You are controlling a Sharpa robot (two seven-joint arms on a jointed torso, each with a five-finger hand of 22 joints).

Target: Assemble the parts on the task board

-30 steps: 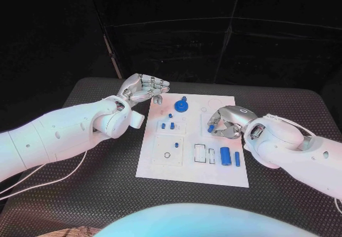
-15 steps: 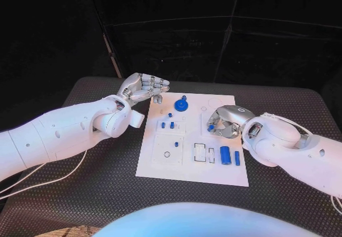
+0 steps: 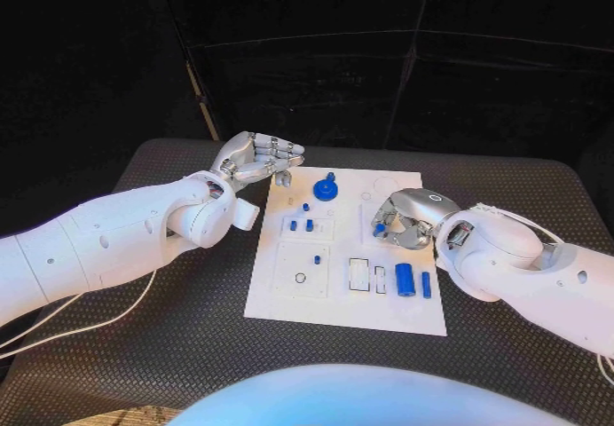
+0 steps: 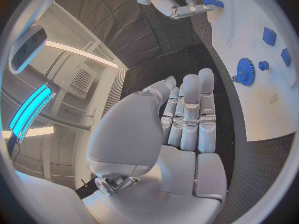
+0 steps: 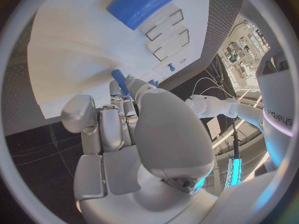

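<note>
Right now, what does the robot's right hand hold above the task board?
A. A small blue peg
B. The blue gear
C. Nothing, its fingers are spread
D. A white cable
A. The right hand pinches a small blue peg at its fingertips over the task board; the blue gear lies apart, near the left hand.

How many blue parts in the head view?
8. The gear at the board's far edge; three small pegs below it; one peg mid-board; a cylinder and thin bar near edge; one peg in the right hand. Others may be hidden.
</note>
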